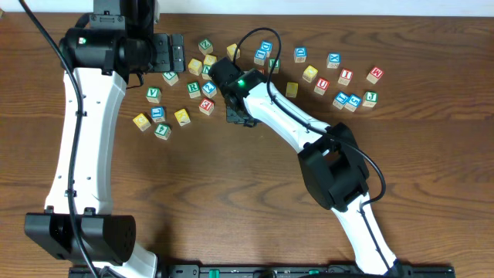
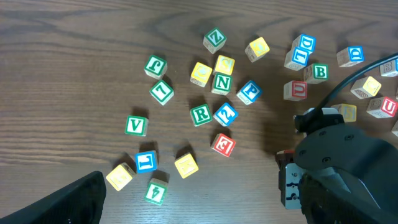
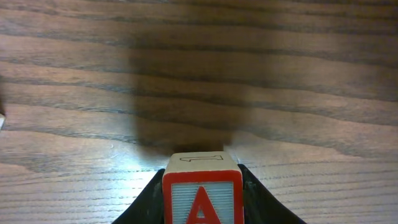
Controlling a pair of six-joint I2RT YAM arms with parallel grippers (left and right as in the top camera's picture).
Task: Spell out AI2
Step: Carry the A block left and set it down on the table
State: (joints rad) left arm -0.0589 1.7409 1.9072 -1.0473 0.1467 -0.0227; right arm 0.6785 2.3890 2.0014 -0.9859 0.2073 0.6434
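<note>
My right gripper [image 3: 203, 205] is shut on the light-wood cube with the red A [image 3: 202, 190]; the jaws grip both its sides. In the overhead view this gripper [image 1: 238, 116] points down at bare table between the left and right cube groups, and the arm hides the A cube. A cube with a red I [image 1: 345, 76] lies in the right group. A blue-printed cube that looks like a 2 [image 2: 226, 114] lies in the left cluster, also in the overhead view [image 1: 208, 89]. My left gripper [image 1: 170, 54] hovers open and empty at the back left.
Several green, blue, yellow and red lettered cubes are scattered across the back of the table, among them red U cubes [image 2: 299, 89] [image 1: 322, 85] and a red E cube [image 2: 224, 144]. The right arm [image 2: 336, 168] crosses the left wrist view.
</note>
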